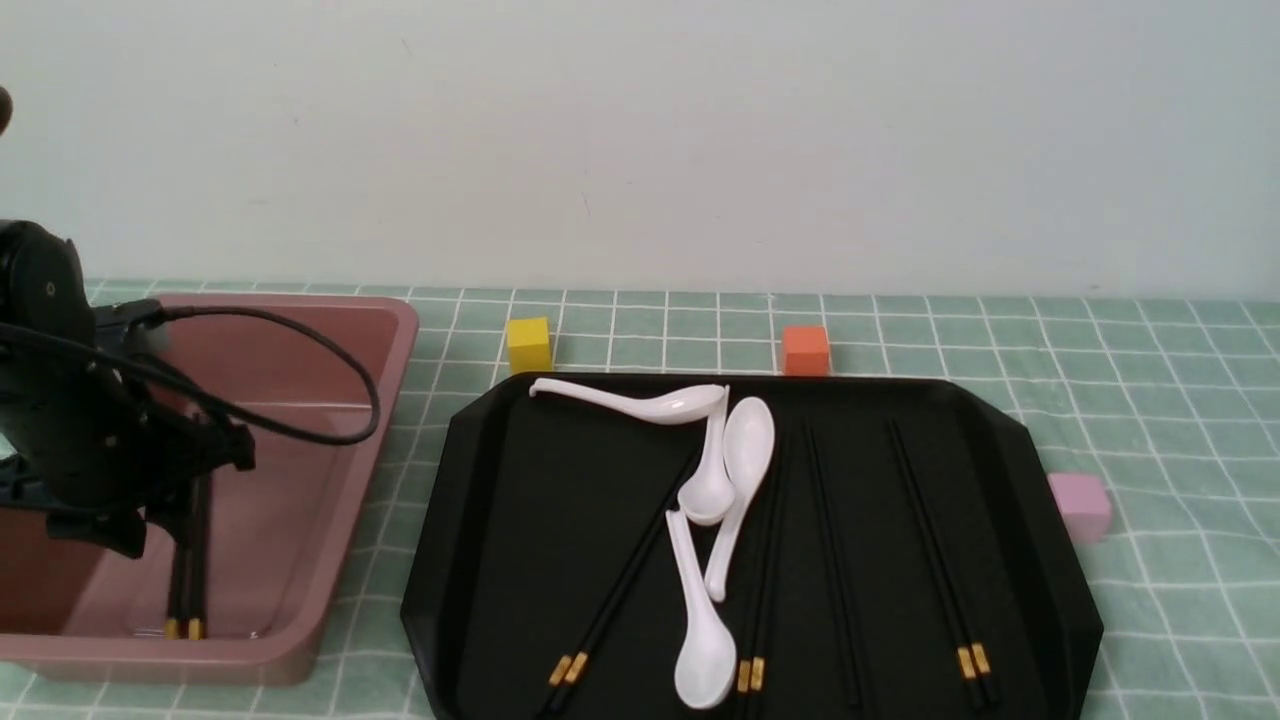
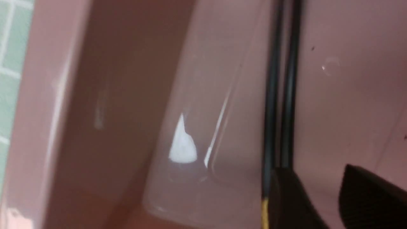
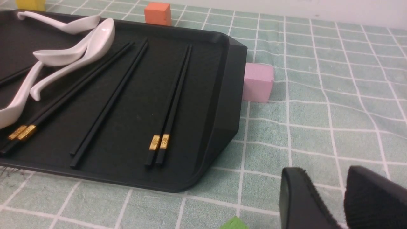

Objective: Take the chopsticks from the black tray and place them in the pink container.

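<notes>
Black chopsticks in the pink tub, frame left, left gripper spread right over 'em, right gripper spread too.

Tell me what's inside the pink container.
One pair of black chopsticks lies on the floor of the pink container. The left gripper reaches in over them; whatever its arm covers in the front view can't be made out.

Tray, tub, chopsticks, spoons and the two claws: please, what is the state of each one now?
Tray: upright, holding chopsticks and spoons.
Tub: upright, uncovered, one chopstick pair inside.
Tub's chopsticks: lying side by side.
Tray's chopsticks: four pairs, lying flat.
Spoons: four, white, clustered, some overlapping.
Left claw: open, inside tub.
Right claw: open, empty.
</notes>
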You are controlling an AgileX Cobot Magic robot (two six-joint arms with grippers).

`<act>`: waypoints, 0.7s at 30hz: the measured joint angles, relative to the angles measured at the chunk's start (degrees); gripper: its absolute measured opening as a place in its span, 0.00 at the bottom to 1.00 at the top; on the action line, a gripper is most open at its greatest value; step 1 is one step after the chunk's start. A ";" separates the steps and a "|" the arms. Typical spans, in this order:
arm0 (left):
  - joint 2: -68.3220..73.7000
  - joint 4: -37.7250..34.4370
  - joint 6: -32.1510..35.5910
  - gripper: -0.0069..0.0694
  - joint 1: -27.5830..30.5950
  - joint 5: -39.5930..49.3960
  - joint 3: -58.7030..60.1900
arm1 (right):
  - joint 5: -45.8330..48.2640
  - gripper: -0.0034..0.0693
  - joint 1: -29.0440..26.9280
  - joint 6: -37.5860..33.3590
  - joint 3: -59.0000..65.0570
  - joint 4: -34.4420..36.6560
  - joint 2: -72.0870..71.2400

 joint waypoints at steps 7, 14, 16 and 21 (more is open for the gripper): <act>-7.96 0.07 -0.19 0.45 0.00 6.39 0.00 | 0.02 0.38 0.00 0.00 0.00 0.00 0.00; -21.32 -5.23 2.99 0.09 0.00 13.38 1.70 | 0.02 0.38 0.00 0.00 0.00 0.00 0.00; -23.95 -6.83 4.60 0.07 0.00 13.46 3.01 | 0.02 0.38 0.00 0.00 0.00 0.00 0.00; -40.17 -17.20 13.62 0.07 0.00 12.11 12.84 | 0.02 0.38 0.00 0.00 0.00 0.00 0.00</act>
